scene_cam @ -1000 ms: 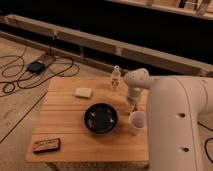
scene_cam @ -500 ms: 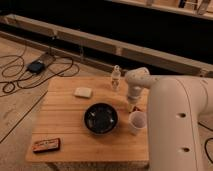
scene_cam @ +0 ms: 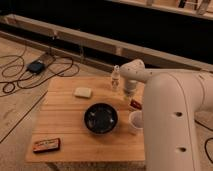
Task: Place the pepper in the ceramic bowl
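Pepper (scene_cam: 135, 104): small red bit near the table's right edge, at approx 2 o'clock from the black bowl (scene_cam: 101, 118) and apart from it, not in it. It's partly hidden behind my arm (scene_cam: 172, 117).

My pincer (scene_cam: 129, 92) hangs pointing down just above the pepper, at approx 11 o'clock from it. It's shut; can't tell whether it touches or grips the pepper.

A white cup (scene_cam: 136, 121) stands upright at 3 o'clock from the bowl, just beside its rim and directly below the pepper in view. A small clear bottle (scene_cam: 116, 76) stands at 1 o'clock from the bowl, near the table's far edge and just left of my pincer. A pale block (scene_cam: 83, 92) lies at 11 o'clock, and a flat orange-and-black packet (scene_cam: 47, 145) at 8 o'clock, by the front left corner.

All this is on a light wooden table (scene_cam: 65, 117). The floor (scene_cam: 12, 117) is pale, w/ black cables (scene_cam: 17, 82) looping at left round a small dark box (scene_cam: 36, 66). The back of the room is dark, w/ long low rails across it.
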Controlling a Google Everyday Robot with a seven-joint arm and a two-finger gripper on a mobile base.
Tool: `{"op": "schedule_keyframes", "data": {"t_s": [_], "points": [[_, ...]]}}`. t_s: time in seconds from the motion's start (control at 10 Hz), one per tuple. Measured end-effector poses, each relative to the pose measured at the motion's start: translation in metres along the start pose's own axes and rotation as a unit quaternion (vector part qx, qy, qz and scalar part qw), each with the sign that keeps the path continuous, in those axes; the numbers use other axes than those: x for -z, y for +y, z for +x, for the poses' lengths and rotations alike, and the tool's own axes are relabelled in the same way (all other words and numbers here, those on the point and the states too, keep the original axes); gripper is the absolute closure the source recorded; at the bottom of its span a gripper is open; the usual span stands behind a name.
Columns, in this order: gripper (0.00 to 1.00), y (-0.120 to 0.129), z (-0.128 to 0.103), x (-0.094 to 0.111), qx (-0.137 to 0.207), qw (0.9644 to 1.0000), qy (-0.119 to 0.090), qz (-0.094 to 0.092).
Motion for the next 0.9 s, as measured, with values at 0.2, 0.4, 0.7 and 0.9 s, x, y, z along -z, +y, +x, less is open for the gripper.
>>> {"op": "schedule_keyframes", "data": {"t_s": [0.2, 0.4, 0.7, 0.9], "points": [[1.0, -0.001, -0.023, 0.026, 0.045, 0.9989, -0.001, 0.015], [1.0, 0.004, -0.047, 0.051, 0.08, 0.9965, -0.01, 0.022], [1.0, 0.031, -0.092, 0.083, 0.12, 0.9921, -0.033, 0.013], [1.0, 0.06, -0.125, 0.094, 0.151, 0.9873, -0.048, -0.002]]}}
